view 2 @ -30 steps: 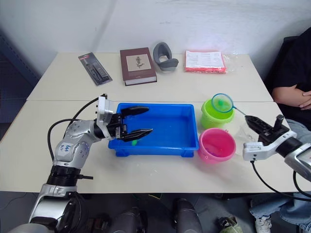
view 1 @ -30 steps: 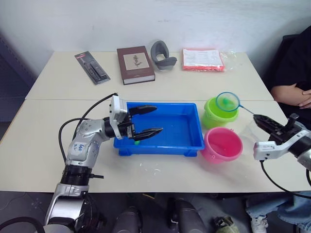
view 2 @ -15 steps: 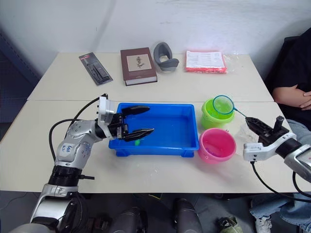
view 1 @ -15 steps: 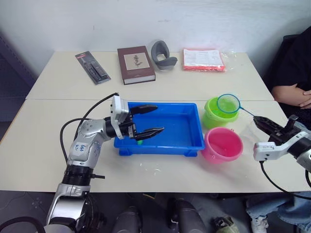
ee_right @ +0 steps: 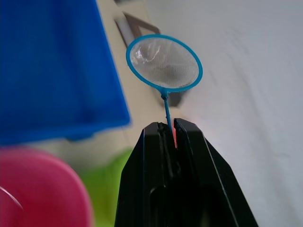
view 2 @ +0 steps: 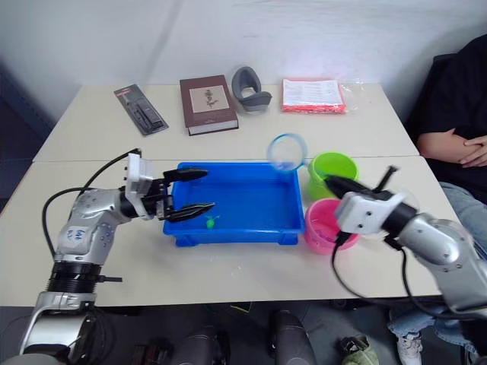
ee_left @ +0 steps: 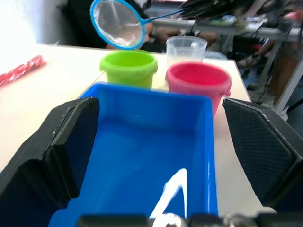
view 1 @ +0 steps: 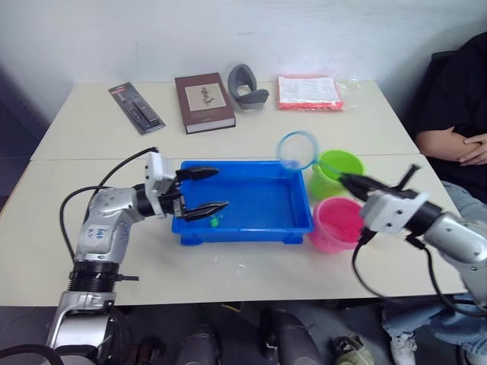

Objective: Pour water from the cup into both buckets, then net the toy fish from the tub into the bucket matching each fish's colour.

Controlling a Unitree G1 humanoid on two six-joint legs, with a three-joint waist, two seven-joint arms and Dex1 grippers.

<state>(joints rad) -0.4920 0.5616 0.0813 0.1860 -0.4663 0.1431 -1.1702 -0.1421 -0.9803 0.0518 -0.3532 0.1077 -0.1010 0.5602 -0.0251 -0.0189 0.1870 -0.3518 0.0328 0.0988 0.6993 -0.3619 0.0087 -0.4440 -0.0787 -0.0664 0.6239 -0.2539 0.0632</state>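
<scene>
The right gripper (ee_right: 169, 130) pinches the thin handle of the net (view 1: 297, 150) between its 2 black fingers, closed tight on it. The net's blue hoop is held up in the air over the far right corner of the blue tub (view 1: 259, 225), close to the lime green bucket (view 1: 335, 172); its pale mesh looks empty in the right wrist view.

The left gripper (view 1: 202, 190) sits at the tub's left end with its fingers spread wide — 1 above the far left part of the tub, 1 over the near left part — and grips nothing. A small green toy fish (view 1: 215, 222) lies on the tub floor just beside the nearer fingertip. No other fish can be made out in the tub.

The green bucket stands to the right of the tub, near its far right corner, and the pink bucket (view 1: 335, 225) stands in front of it, just beside the tub's near right corner. In the left wrist view the clear cup (ee_left: 186, 49) stands upright beyond the 2 buckets.

At the far side of the table lie a black flat pack (view 1: 134, 109), a brown book (view 1: 204, 101), a grey curved holder (view 1: 246, 86) and a red-edged plastic packet (view 1: 308, 92). A person's folded arms (view 1: 456, 144) show at the right edge.
</scene>
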